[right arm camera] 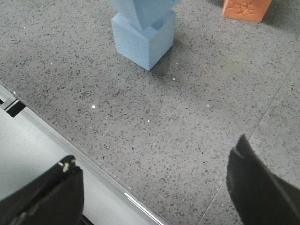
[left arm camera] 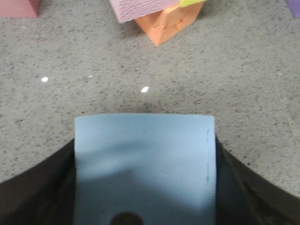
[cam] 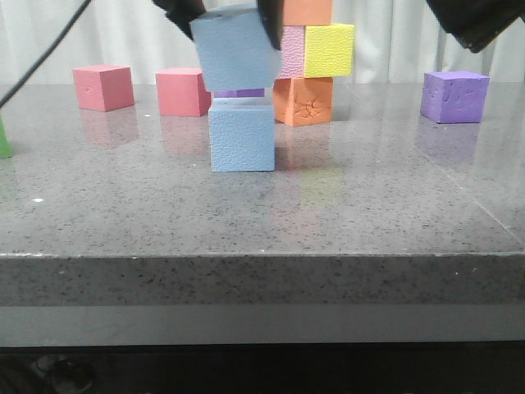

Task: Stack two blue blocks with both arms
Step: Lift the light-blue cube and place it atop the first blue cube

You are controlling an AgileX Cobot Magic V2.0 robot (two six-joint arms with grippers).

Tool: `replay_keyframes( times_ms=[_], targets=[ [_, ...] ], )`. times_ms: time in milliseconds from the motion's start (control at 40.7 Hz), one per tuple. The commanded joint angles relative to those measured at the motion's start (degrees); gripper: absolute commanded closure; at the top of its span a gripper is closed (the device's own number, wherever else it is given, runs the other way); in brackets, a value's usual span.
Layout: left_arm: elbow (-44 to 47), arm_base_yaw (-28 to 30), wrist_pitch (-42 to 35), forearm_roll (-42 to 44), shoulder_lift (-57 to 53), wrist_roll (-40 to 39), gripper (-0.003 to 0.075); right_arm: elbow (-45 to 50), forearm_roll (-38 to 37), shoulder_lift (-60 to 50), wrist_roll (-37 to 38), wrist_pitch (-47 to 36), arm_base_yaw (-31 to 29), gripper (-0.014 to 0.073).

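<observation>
One light blue block [cam: 242, 135] stands on the grey table near the middle. My left gripper [cam: 221, 10] is shut on the second blue block [cam: 235, 49] and holds it tilted just above the first, slightly apart. In the left wrist view the held block [left arm camera: 144, 164] fills the space between the black fingers [left arm camera: 37, 187]. The right wrist view shows the lower block [right arm camera: 143, 35] with the held block [right arm camera: 145, 8] over it. My right gripper [right arm camera: 154, 180] is open and empty, over the table's front edge; its arm [cam: 476, 25] shows at the upper right.
Behind the blue blocks stands a stack: an orange cube [cam: 303, 100], a pink cube [cam: 291, 51], a yellow cube [cam: 329, 49] and another orange cube [cam: 308, 10]. Two pink cubes [cam: 102, 86] [cam: 182, 91] sit at the back left, a purple cube [cam: 454, 96] back right.
</observation>
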Motion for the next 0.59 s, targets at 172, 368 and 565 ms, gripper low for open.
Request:
replay_keyframes(
  times_ms=[172, 368, 565],
  targets=[
    [-7.8, -0.5, 5.4, 3.7, 1.7, -2.6, 0.0349, -1.5, 0.4, -0.9, -0.4, -3.4, -0.4, -0.0029],
    [-8.0, -0.5, 5.6, 3.6, 2.1, -3.5, 0.034, -1.5, 0.4, -0.7, -0.4, -3.4, -0.4, -0.0029],
    [-8.0, -0.5, 5.3, 3.0, 2.1, -3.7, 0.0171, -1.5, 0.4, -0.7, -0.4, -3.4, -0.4, -0.0029]
  ],
)
